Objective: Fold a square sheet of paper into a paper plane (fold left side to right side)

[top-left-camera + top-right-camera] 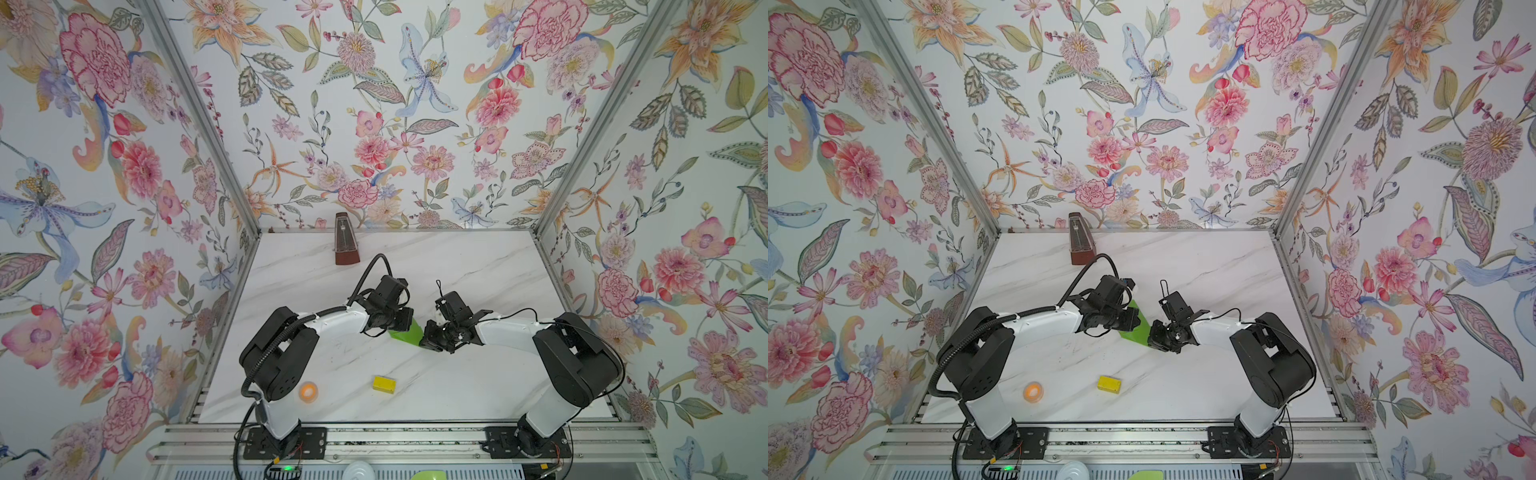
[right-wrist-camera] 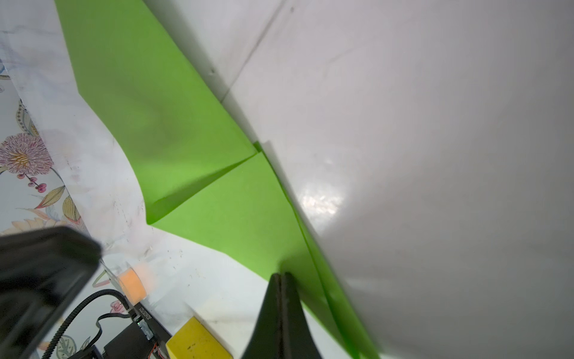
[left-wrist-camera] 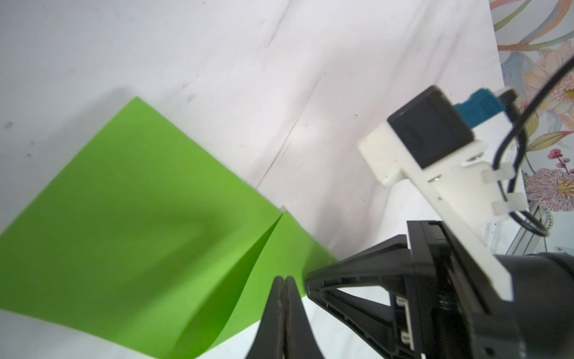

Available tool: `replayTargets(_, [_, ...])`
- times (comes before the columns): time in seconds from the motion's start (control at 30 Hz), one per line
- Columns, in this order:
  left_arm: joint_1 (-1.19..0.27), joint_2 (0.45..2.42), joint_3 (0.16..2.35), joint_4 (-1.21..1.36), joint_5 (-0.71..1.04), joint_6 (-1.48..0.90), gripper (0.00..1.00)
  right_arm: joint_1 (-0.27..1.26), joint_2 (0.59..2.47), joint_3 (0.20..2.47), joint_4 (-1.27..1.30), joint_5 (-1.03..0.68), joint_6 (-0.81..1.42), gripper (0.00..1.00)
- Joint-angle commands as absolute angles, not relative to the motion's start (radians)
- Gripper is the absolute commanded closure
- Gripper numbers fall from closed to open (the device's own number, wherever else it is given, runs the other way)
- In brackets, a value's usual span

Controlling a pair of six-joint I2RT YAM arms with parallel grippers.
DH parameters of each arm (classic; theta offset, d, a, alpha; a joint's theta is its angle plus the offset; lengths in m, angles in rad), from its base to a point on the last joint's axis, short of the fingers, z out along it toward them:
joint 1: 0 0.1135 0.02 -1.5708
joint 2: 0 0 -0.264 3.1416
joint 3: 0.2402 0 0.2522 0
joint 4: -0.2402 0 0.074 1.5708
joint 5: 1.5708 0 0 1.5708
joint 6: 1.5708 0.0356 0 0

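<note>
Two layers show on paper sheet (image 3: 139,217): thin, lime-green, part-folded, one flap bowed up off lower layer. Lies mid tabletop (image 1: 478,386), well clear of all edges, between both arms. At left gripper (image 3: 284,279), fingers (image 3: 275,307) pressed together, tip over paper near its edge, nothing seen pinched. Same at right gripper (image 2: 283,276), tip down on paper. Judged: very light, floppy, likely slides on glossy marble, creases easily. Best hold: pinch raised flap edge or free corner while other arm pins sheet.
</note>
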State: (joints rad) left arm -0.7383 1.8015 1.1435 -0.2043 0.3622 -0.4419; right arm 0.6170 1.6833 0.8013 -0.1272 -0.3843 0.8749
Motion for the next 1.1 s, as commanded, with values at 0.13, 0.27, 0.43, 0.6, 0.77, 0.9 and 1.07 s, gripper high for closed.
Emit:
replayTargets(0.13, [-0.782, 1.892, 1.228, -0.405, 0.399, -0.325, 0.96, 0.615, 1.741, 0.775, -0.189, -0.344, 0.863, 1.0])
replayTargets(0.27, [-0.779, 1.914, 1.217, -0.416, 0.37, -0.334, 0.97, 0.615, 1.745, 0.774, -0.19, -0.346, 0.864, 1.0])
replayTargets(0.43, [-0.762, 1.928, 1.189, -0.429, 0.308, -0.353, 0.98, 0.614, 1.745, 0.773, -0.195, -0.343, 0.864, 1.0])
replayTargets(0.6, [-0.722, 1.916, 1.127, -0.412, 0.296, -0.37, 0.99, 0.613, 1.741, 0.766, -0.198, -0.34, 0.864, 1.0])
replayTargets(0.77, [-0.672, 1.889, 1.047, -0.38, 0.3, -0.372, 1.0, 0.614, 1.736, 0.759, -0.198, -0.335, 0.867, 1.0])
replayTargets(0.9, [-0.633, 1.881, 0.998, -0.374, 0.298, -0.362, 1.0, 0.613, 1.735, 0.756, -0.197, -0.334, 0.868, 1.0])
replayTargets(1.07, [-0.604, 1.868, 0.946, -0.365, 0.291, -0.351, 1.0, 0.613, 1.73, 0.752, -0.202, -0.334, 0.871, 1.0])
